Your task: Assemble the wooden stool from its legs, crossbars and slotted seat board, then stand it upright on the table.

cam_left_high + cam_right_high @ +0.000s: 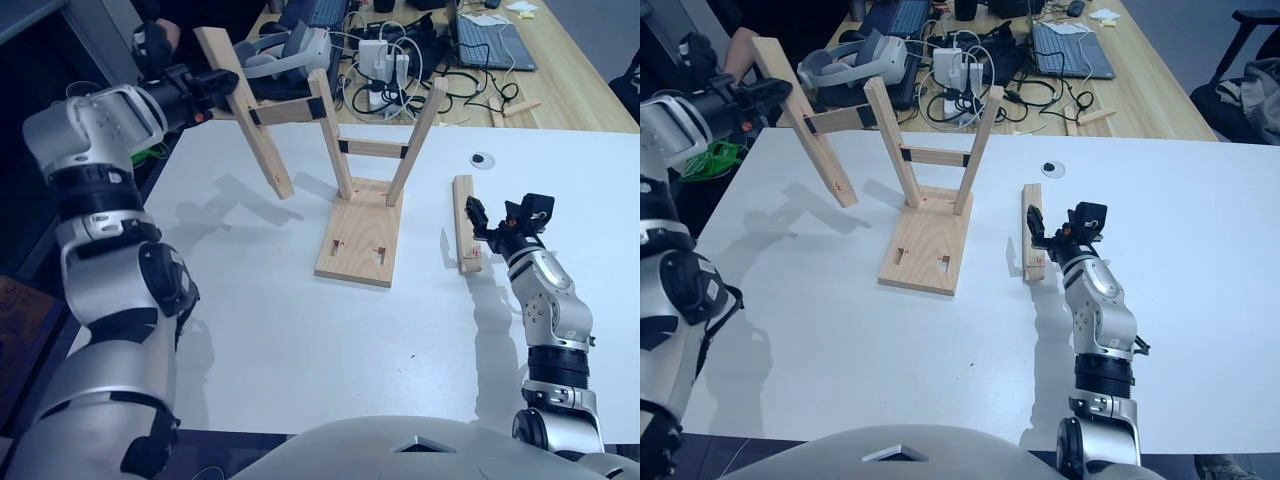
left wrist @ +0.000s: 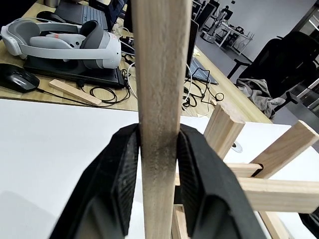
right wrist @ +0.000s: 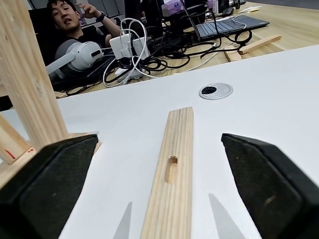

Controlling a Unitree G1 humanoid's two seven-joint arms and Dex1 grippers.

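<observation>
The left hand (image 2: 158,174) is clenched on a leg (image 1: 262,150) with its own crossbar, separate from the half-built frame (image 1: 290,112), whose legs stand on the seat board (image 1: 355,245) on the counter (image 1: 250,340). The right hand (image 1: 505,215) gapes astride the loose leg (image 3: 172,169) beside the board: probably light, stiff wood, best gripped mid-length. The right wrist view shows its upward notch (image 3: 171,162), unclear from the head views.

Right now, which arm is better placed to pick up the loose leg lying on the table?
Right: the right gripper is open and lined up with the loose leg; the left gripper is shut on another leg.
</observation>
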